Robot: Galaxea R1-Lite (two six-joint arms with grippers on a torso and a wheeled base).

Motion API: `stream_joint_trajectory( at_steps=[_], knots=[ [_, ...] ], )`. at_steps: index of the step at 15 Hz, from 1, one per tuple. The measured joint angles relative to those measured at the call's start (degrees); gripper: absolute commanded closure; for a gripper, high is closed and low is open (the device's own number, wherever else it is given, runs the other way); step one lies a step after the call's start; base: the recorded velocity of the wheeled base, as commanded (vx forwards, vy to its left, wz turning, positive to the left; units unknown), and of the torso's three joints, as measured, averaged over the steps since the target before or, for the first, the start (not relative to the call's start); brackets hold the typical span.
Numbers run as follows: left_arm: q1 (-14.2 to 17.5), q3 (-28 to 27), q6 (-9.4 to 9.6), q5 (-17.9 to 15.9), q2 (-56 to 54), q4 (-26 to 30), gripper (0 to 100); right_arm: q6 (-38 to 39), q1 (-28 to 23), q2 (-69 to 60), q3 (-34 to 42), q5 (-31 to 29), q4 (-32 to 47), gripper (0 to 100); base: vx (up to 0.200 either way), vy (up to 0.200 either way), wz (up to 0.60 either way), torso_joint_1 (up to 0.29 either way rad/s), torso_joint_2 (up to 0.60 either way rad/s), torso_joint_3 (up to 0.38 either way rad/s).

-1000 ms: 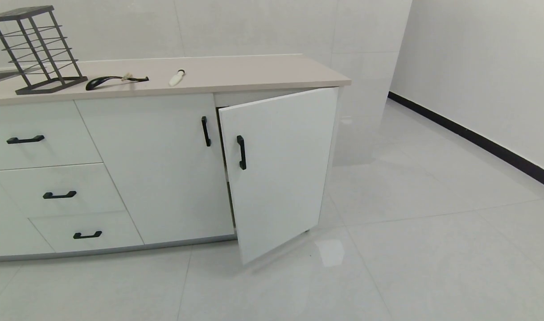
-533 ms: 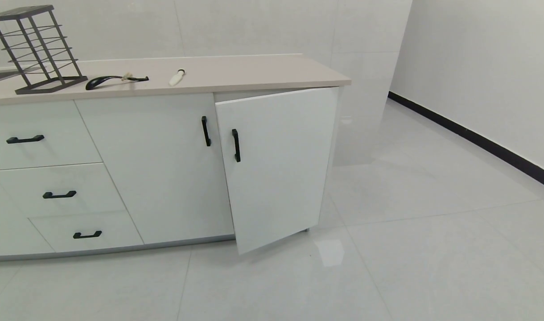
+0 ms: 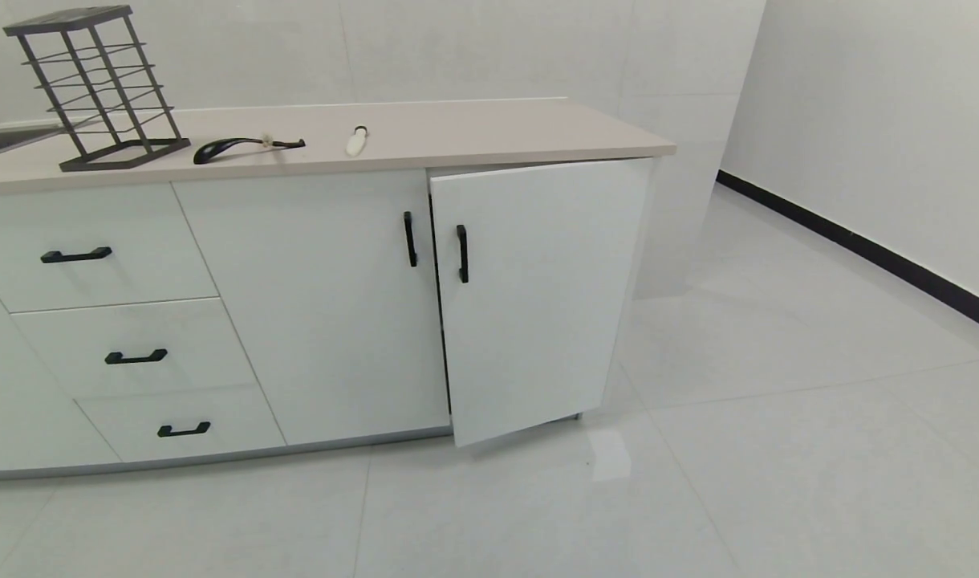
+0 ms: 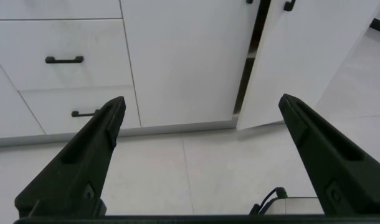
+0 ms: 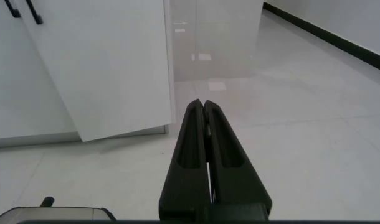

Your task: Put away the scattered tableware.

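Low down, left claw (image 4: 202, 99) gaped wide, empty, facing cabinet door (image 4: 302, 56); right claw (image 5: 204, 104) pressed closed, empty, over floor (image 5: 314, 124).

Beige countertop (image 3: 473, 132): level, running along the tiled wall. Black wire rack (image 3: 96, 88) stands upright on it, all of its base on the surface. Black spoon (image 3: 245, 147) lies flat just beside the rack, bowl end nearest it, handle pointing away. A small pale item rests at the spoon's handle; it cannot be identified. White-handled utensil (image 3: 356, 141) lies beyond the spoon, farther from the rack, apart from both.
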Motion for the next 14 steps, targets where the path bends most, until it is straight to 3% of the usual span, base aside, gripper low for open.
stream_joint_trajectory(
  at_steps=[2, 11, 14],
  knots=[
    [0.05, 0.00, 0.00, 0.02, 0.00, 0.00, 0, 0.00, 0.00, -0.01, 0.02, 0.00, -0.02, 100, 0.000, 0.200, 0.00, 0.000, 0.00, 0.000],
    [0.05, 0.00, 0.09, 0.00, 0.00, -0.02, 0, -0.02, 0.00, -0.01, 0.02, 0.02, 0.00, 100, 0.200, 0.200, 0.00, 0.002, 0.00, 0.004],
    [0.02, 0.00, 0.00, 0.07, 0.00, 0.06, 0, 0.00, 0.00, -0.01, 0.02, 0.00, -0.05, 100, 0.000, 0.200, 0.00, 0.009, 0.00, 0.002]
  ],
)
